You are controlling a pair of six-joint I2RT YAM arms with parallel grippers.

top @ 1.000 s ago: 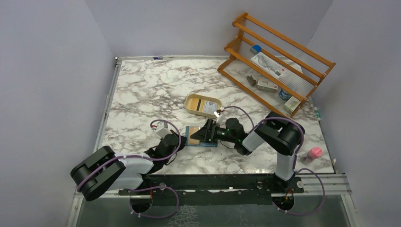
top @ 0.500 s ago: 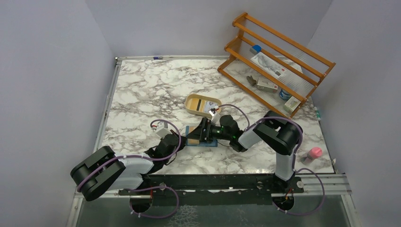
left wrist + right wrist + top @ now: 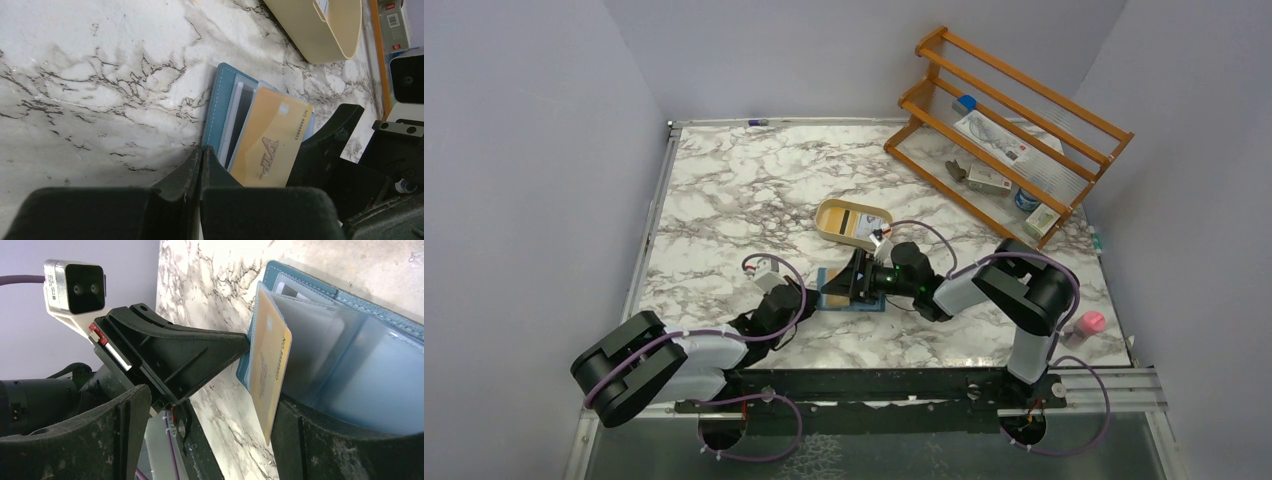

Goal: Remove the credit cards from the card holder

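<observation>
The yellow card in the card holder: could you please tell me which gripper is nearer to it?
Right. The right gripper is open, straddling the yellow card; the left gripper is shut, its tips at the edge of the card holder, beside the card.

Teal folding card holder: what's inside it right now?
In the teal folding card holder, a yellow-orange plastic card sticks out, over a pale dark-striped card. Anything deeper is hidden under these cards and the right gripper.
</observation>
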